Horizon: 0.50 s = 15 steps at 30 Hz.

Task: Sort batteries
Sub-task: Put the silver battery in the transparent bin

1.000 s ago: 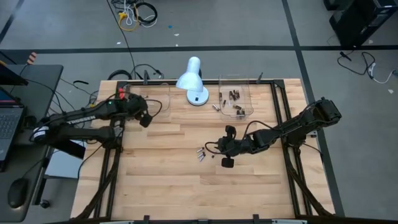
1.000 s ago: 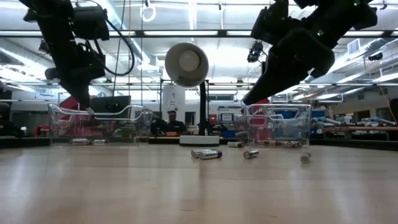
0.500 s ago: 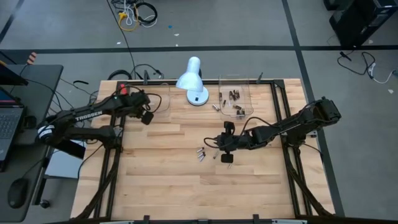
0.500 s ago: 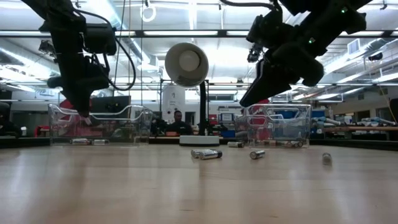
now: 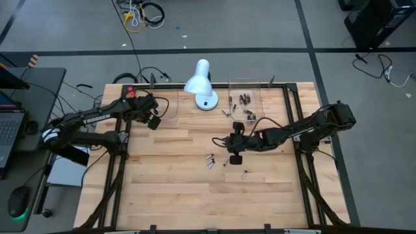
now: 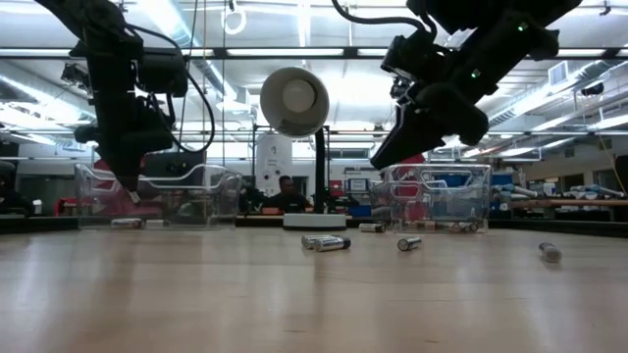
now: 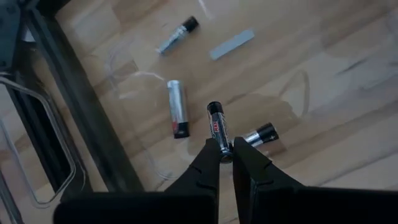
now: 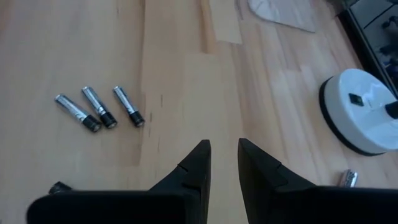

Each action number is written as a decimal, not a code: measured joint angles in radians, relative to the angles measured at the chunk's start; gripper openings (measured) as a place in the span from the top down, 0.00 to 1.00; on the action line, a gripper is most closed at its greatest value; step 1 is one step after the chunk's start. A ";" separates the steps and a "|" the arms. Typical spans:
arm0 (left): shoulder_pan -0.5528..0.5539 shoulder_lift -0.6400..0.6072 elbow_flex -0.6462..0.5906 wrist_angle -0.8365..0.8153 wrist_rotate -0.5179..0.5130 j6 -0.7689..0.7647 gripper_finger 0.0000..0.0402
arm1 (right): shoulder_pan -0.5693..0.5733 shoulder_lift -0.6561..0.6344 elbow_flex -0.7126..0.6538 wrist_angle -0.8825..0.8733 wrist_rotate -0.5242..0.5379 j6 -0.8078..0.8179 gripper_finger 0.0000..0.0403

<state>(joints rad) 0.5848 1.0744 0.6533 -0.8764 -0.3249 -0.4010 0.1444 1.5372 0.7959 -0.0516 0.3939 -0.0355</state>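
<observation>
High view: loose battery (image 5: pixel 244 173) rolled away from right end effector (image 5: pixel 231 151)

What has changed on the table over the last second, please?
The right gripper swung toward the lamp, nothing between its fingers. One loose battery rolled across the wood, away from it. The left gripper moved slightly over the left tray, still pinching a battery. The three grouped batteries stayed put.

My right gripper (image 5: pixel 227 142) is further toward the lamp; a loose battery (image 5: pixel 244 173) now lies behind its jaws, rolled away.
</observation>
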 joint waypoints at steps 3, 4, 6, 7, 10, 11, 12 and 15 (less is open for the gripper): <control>0.010 -0.001 -0.001 -0.003 0.000 0.029 0.95 | -0.007 0.000 0.000 0.015 0.000 -0.002 0.83; 0.012 -0.001 -0.001 -0.003 0.000 0.032 0.94 | -0.008 0.000 0.000 0.016 0.000 -0.002 0.83; 0.017 -0.001 -0.002 -0.001 -0.004 0.034 0.93 | -0.008 0.000 0.000 0.018 0.000 0.004 0.83; 0.018 -0.001 -0.002 0.000 -0.009 0.034 0.92 | -0.009 0.000 0.000 0.025 0.000 0.006 0.83; 0.018 -0.001 -0.003 0.005 -0.026 0.034 0.90 | -0.011 0.000 0.000 0.054 0.000 0.009 0.83; 0.018 -0.001 -0.003 0.008 -0.026 0.036 0.88 | -0.011 0.000 0.000 0.068 0.000 0.009 0.83; 0.018 -0.001 -0.003 0.008 -0.026 0.036 0.87 | -0.011 0.000 0.000 0.082 0.000 0.011 0.83; 0.018 -0.001 -0.003 0.010 -0.026 0.035 0.83 | -0.011 0.000 0.000 0.116 0.000 0.029 0.82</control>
<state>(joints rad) 0.6025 1.0737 0.6506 -0.8661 -0.3508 -0.3656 0.1333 1.5372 0.7956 0.0647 0.3935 -0.0062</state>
